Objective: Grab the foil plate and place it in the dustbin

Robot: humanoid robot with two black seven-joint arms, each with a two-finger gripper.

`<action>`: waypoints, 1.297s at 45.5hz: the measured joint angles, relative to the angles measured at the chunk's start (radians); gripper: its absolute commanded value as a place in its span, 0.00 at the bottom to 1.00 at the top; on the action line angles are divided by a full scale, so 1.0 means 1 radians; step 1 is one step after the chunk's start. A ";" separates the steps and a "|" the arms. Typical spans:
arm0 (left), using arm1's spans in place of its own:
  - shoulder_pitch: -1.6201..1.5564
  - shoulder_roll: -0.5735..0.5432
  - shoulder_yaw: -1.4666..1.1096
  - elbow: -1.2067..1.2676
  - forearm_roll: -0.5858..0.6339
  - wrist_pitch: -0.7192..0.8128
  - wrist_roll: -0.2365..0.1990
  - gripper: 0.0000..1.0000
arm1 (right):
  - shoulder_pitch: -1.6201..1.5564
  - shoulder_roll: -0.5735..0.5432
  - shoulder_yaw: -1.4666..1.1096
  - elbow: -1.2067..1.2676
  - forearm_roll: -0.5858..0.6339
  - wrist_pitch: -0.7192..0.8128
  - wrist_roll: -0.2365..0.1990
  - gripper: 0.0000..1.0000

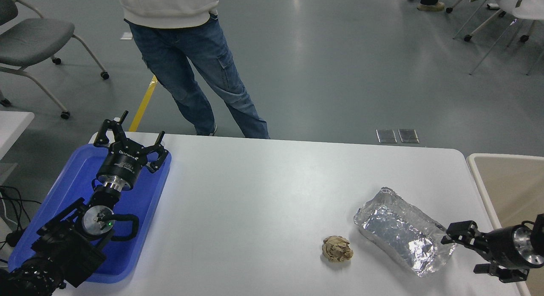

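Right gripper [465,253] at the near right end of the foil plate [403,230], fingers spread apart, nothing held.

The foil plate lies flat on the white table [263,194] at its near right part, angled, with one black finger [454,238] at or over its right end; whether it touches cannot be told. A crumpled brown paper ball [337,249] sits just left of the plate. The dustbin [508,185] stands beyond the table's right edge. The left gripper [127,139] rests parked over the blue tray [76,190] at far left, fingers spread. A person [187,54] stands at the far side.
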 measured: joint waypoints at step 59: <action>0.000 0.000 0.000 0.000 0.000 0.000 0.000 1.00 | -0.129 0.138 0.031 -0.104 -0.088 -0.175 0.015 0.00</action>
